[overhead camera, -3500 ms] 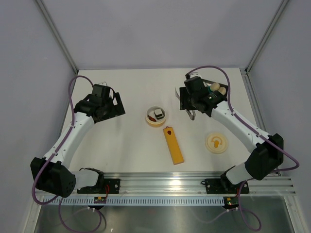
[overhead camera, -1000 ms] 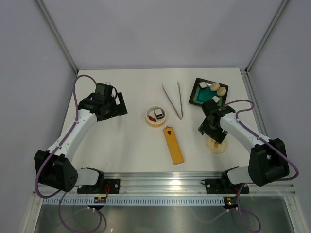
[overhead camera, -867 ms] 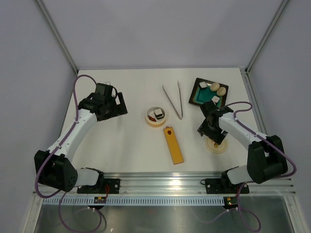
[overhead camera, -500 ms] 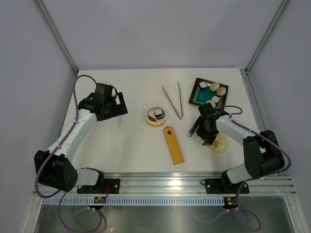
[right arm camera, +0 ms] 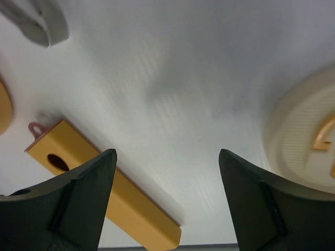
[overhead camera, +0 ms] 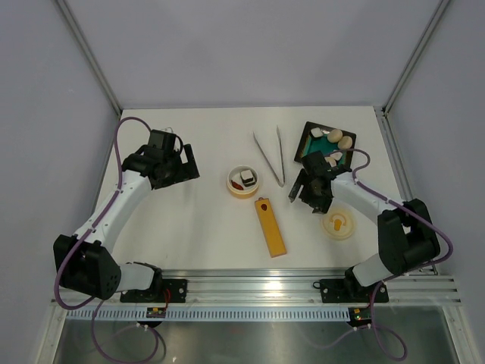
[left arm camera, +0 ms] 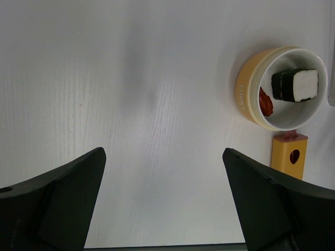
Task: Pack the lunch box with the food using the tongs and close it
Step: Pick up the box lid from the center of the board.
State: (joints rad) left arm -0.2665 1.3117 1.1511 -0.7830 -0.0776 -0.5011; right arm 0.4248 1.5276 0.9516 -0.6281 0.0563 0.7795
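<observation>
Evidently the tongs [overhead camera: 270, 156] are laid flat on the table [overhead camera: 204, 220] between the lunch box [overhead camera: 244, 182] and the black tray [overhead camera: 309, 145], within reach of the food [overhead camera: 336, 136] not yet packed. The right gripper [right arm camera: 165, 157] is held low with fingers apart and nothing between them, between the lid [right arm camera: 309, 141] and the orange bar [right arm camera: 104, 188]. It is judged not yet placed for a grip, as closing would be premature. The left gripper [left arm camera: 163, 154] is spread wide, empty, and kept aside from the bowl.
</observation>
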